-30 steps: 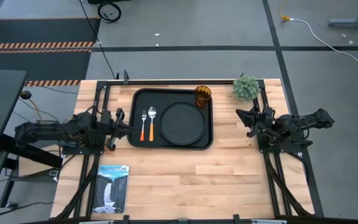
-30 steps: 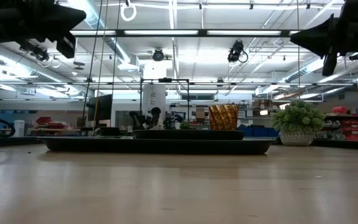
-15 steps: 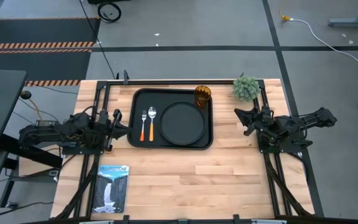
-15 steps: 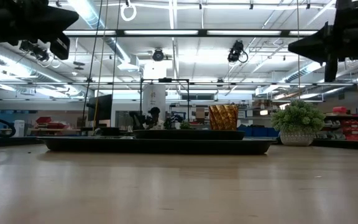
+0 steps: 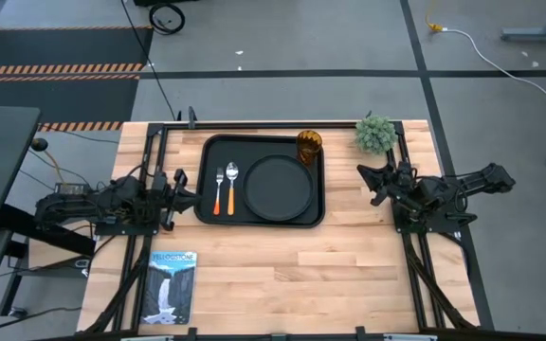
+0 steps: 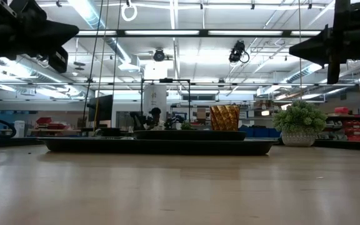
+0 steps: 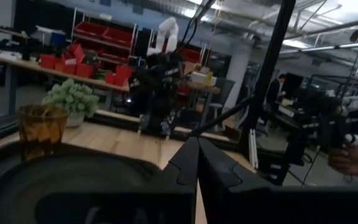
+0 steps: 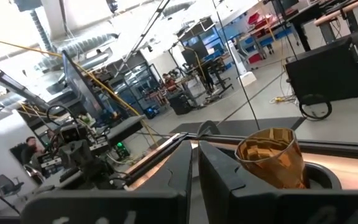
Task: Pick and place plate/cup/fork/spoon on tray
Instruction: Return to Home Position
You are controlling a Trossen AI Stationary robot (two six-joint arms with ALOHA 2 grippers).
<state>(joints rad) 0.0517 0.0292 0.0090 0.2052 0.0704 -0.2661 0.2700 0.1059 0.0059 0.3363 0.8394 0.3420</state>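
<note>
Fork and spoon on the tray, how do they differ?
The fork has a red-orange handle and tines; the spoon has a yellow-orange handle and a rounded bowl. The fork lies nearer the tray's left edge, the spoon nearer the plate. Both have silver metal heads and lie side by side, parallel, heads toward the table's far edge.

— Anything near the right pincer?
— Small green potted plant [image 5: 375, 134], just beyond it at the table's [image 5: 282, 265] far corner.
— And near the left pincer?
— Booklet with a waterfall picture [image 5: 172, 286], lying flat nearby toward the front edge.
</note>
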